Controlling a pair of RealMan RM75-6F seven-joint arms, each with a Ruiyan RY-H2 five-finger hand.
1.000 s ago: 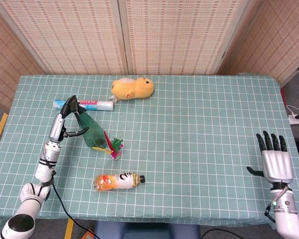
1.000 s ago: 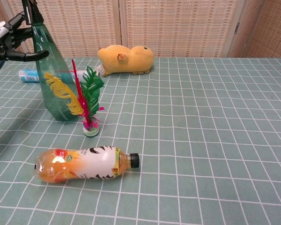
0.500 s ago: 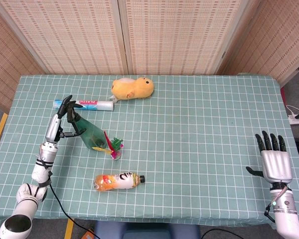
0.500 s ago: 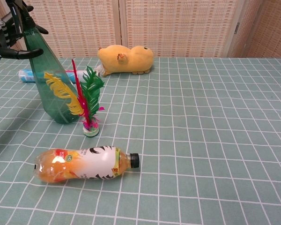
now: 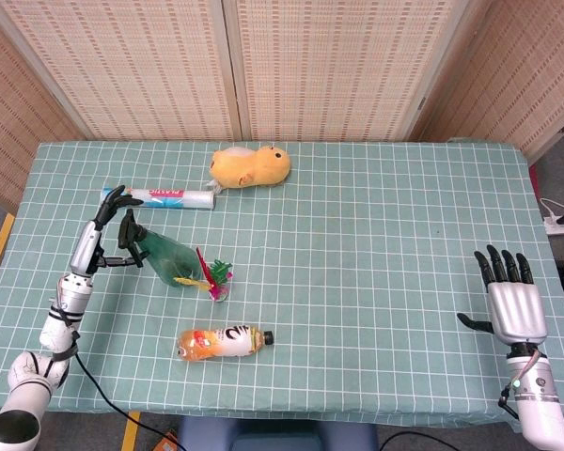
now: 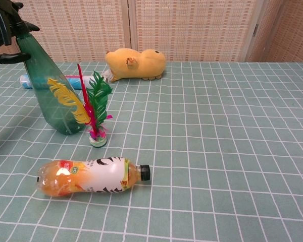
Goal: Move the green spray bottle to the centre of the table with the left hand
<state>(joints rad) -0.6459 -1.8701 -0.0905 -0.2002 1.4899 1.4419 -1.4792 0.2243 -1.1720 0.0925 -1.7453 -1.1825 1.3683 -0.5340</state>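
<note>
The green spray bottle (image 5: 172, 258) (image 6: 51, 93) stands left of the table's middle, leaning steeply to the left with its base on the cloth. My left hand (image 5: 101, 232) (image 6: 1, 35) holds its black spray head, fingers over the top and thumb under the trigger. In the chest view the hand is cut off by the frame's left edge. My right hand (image 5: 514, 303) hovers open at the table's near right corner, fingers spread, holding nothing; the chest view does not show it.
A feather shuttlecock (image 5: 216, 279) (image 6: 94, 106) stands against the bottle's right side. An orange drink bottle (image 5: 222, 341) (image 6: 88, 176) lies nearer the front. A yellow plush toy (image 5: 251, 166) (image 6: 135, 64) and a blue-white tube (image 5: 160, 197) lie at the back.
My left hand has moved left, and the spray bottle's top has tipped further left with it while the base stayed put. The right hand barely shifted.
</note>
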